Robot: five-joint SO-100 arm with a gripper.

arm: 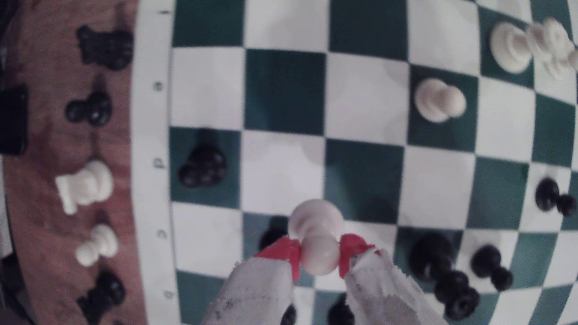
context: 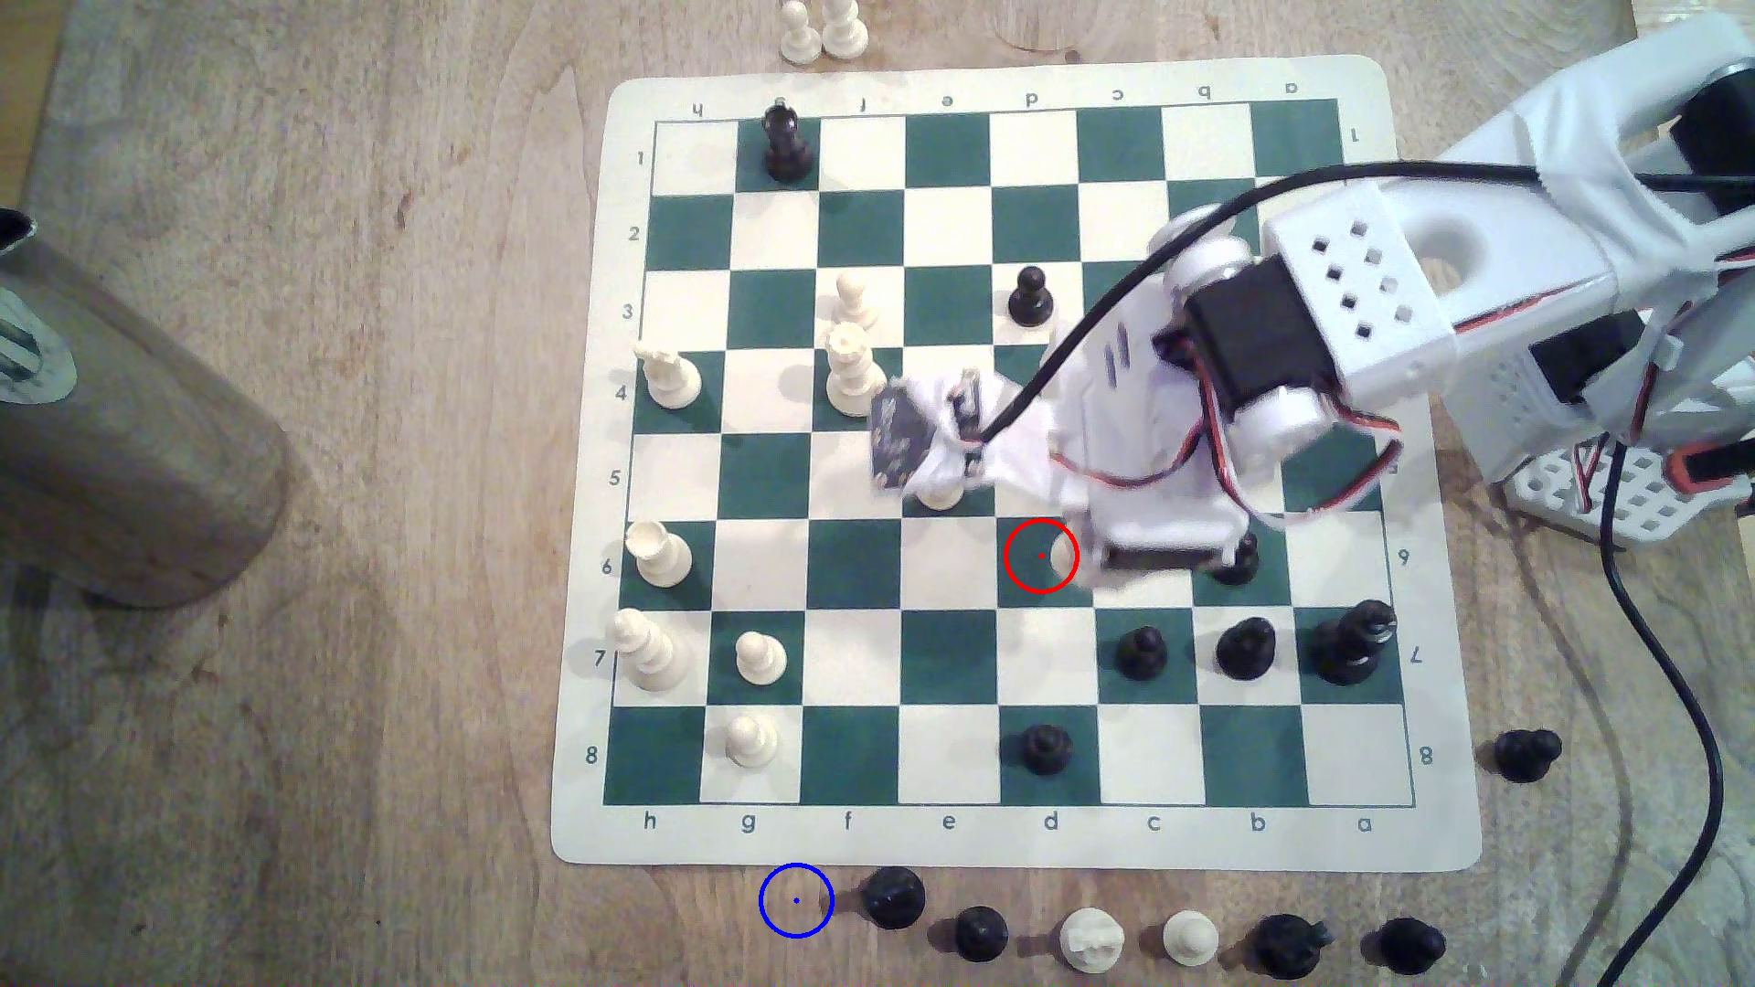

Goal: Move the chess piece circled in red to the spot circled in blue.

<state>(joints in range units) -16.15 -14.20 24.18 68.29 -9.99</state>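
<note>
Tool (arm: pixel 319 254) clamped on the cream-white pawn (arm: pixel 316 239), red fingertips (arm: pixel 283 251) pressing the round head from both sides, flared base pointing away from the wrist camera. Whether the base rests on the board or hangs clear of it, not possible to tell. In the exterior view, pawn (context: pixel 1062 560) barely peeking out from under the white arm, inside the red ring (context: pixel 1041 557) on the d6 square of the green-and-cream chessboard (context: pixel 855 560).

Blue ring (context: pixel 796 900) drawn on bare wood of the surface (context: pixel 332 759), just off the board's numbered-8 edge, below the g file, with nothing standing inside it. Just beside it, toward the exterior view's right, a row of captured pieces: black knight (context: pixel 894 896) nearest, then a black pawn, a cream knight (context: pixel 1092 938), a cream pawn (context: pixel 1190 938) and two more black pieces.

On the board near the tool: black pawn (context: pixel 1140 651) on c7, black pawn (context: pixel 1246 647) on b7, taller black piece (context: pixel 1353 641) on a7, black pawn (context: pixel 1044 748) on d8. Cream pieces gathered toward the exterior view's left, on files f, g and h. Black cable (context: pixel 1121 275) arching over the arm. Grey cylinder (context: pixel 123 456) standing at the far left of the exterior view.
</note>
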